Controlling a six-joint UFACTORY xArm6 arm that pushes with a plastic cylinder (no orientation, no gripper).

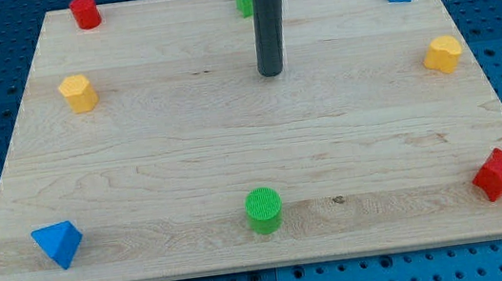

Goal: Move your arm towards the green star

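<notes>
The rod's tip [271,73] rests on the wooden surface [233,152] near the view's top centre. The green star [242,0], mostly hidden behind the rod, lies just beyond at the view's top edge. The end effector is a bare rod and holds nothing. The star looks light, rigid and easily slid; a push on its side face would serve.

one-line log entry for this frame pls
tip: my tip on board, upper centre | target: green block just above-left, partly hidden by rod, shape unclear | contact: none | green cylinder: bottom centre
</notes>
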